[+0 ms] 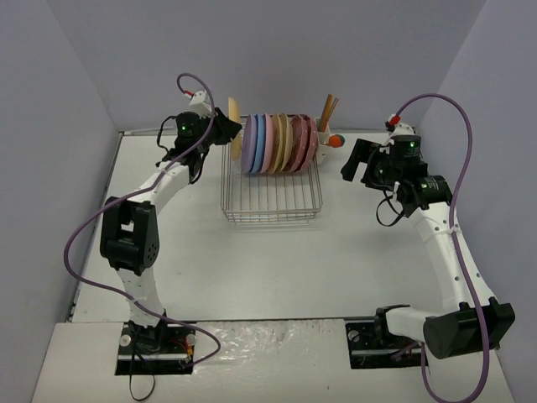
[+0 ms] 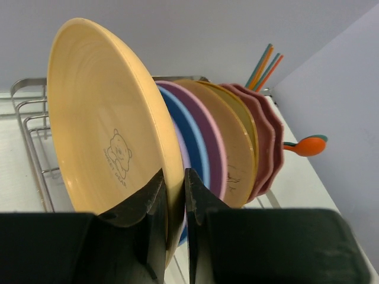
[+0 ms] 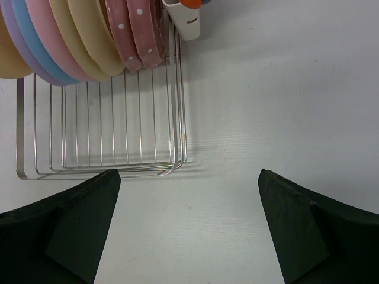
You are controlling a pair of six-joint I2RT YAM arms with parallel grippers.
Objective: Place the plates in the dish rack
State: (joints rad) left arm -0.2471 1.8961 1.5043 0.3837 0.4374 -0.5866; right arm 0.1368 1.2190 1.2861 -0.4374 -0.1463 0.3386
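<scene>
My left gripper point(image 1: 226, 133) is shut on the rim of an orange-yellow plate point(image 1: 236, 128) and holds it upright at the left end of the silver wire dish rack point(image 1: 270, 201). In the left wrist view the gripper point(image 2: 176, 198) pinches the rim of this plate point(image 2: 100, 130), which bears a small bear print. Several plates point(image 1: 279, 143) stand in a row in the rack: lavender, blue point(image 2: 186, 133), pink, beige and two scalloped dark-pink point(image 3: 133, 29). My right gripper point(image 1: 359, 164) is open and empty to the right of the rack, over bare table point(image 3: 189, 177).
A white utensil cup point(image 3: 185, 21) at the rack's far right corner holds sticks point(image 1: 328, 107) and an orange spoon point(image 2: 305, 145). The rack's near half point(image 3: 106, 130) holds no plates. Grey walls close in the table on three sides.
</scene>
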